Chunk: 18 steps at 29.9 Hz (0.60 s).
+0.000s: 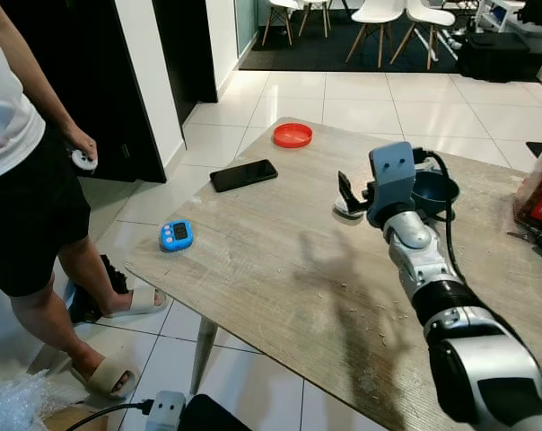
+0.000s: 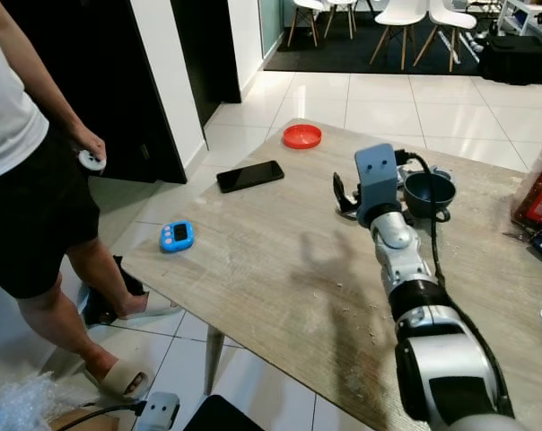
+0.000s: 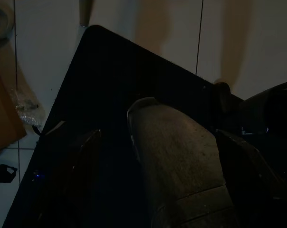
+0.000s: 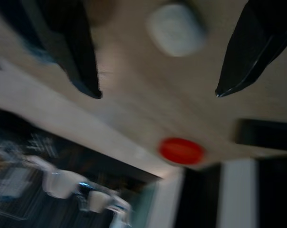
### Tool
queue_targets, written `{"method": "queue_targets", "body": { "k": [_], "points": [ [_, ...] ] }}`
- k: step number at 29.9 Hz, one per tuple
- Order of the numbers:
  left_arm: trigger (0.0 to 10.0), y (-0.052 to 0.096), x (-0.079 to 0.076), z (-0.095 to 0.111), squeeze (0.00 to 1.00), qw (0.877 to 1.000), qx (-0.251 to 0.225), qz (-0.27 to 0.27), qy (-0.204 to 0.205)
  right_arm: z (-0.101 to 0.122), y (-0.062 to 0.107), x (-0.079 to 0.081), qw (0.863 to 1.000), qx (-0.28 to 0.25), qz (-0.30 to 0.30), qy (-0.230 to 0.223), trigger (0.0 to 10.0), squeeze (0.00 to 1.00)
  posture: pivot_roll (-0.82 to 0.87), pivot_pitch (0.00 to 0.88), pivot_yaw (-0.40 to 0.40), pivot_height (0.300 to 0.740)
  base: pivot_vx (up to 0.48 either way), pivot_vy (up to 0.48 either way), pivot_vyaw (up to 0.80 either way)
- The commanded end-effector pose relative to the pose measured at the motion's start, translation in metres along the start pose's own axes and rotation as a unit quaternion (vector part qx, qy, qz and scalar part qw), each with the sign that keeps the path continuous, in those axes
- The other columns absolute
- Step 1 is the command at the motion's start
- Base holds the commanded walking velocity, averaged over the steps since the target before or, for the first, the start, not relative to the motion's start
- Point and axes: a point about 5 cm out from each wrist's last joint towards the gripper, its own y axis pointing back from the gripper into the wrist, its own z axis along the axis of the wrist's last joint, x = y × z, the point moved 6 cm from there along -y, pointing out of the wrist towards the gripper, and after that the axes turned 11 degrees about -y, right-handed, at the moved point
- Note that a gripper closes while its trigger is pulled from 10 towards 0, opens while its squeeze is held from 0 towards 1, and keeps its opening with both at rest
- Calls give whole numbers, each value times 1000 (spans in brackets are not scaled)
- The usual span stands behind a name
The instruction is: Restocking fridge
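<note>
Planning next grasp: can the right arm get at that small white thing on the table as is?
Probably yes. The right end effector is open but points level, well above the white object, and the table around it looks bare. The dark bowl sits off to one side.

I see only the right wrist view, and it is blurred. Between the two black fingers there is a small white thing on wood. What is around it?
Observer: It is a small white object on a wooden table, below the right gripper, whose fingers are open.
Operator: Is something close to the arm?
Observer: Yes, a dark blue bowl sits right beside the wrist, on the robot's right.
Operator: I see a red spot farther away. What is it?
Observer: A red lid near the far table edge, with a black phone to its left.
Operator: Is anybody near?
Observer: A person stands at the table's left side, holding a small controller.
</note>
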Motion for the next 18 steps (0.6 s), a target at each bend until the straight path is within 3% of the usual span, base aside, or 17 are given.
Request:
{"method": "queue_targets", "body": {
  "k": [1, 2, 3, 10, 12, 15, 17, 18],
  "points": [
    [10000, 3, -12, -20, 0, 999, 28, -17, 8, -8, 0, -9, 999, 24, -21, 18, 10000, 78, 65, 0, 15, 740, 0, 0, 0],
    [10000, 4, -11, -23, 0, 999, 30, -16, 10, -12, 2, -27, 998, 40, -48, 28, 10000, 0, 68, 0, 15, 740, 0, 0, 0],
    [10000, 5, -11, -24, 0, 999, 31, -16, 10, -14, 3, -33, 997, 46, -58, 29, 10000, 0, 70, 0, 16, 740, 0, 0, 0],
    [10000, 6, -10, -26, 0, 999, 31, -15, 11, -21, 7, -53, 993, 62, -90, 32, 10000, 0, 71, 0, 20, 740, 0, 0, 0],
    [10000, 6, -10, -27, 0, 999, 30, -17, 10, -31, 15, -73, 989, 84, -122, 16, 10000, 0, 70, 3, 26, 740, 0, 0, 0],
    [10000, 6, -9, -27, 0, 999, 30, -17, 9, -35, 18, -81, 987, 91, -135, 4, 10000, 0, 71, 5, 27, 740, 0, 0, 0],
    [10000, 7, -9, -27, 0, 999, 28, -19, 8, -47, 26, -94, 981, 108, -158, -44, 10000, 0, 73, 12, 31, 740, 0, 0, 0],
    [10000, 7, -9, -27, 0, 999, 28, -19, 8, -47, 26, -94, 981, 108, -158, -44, 10000, 0, 73, 12, 31, 740, 0, 0, 0]
  ]
}}
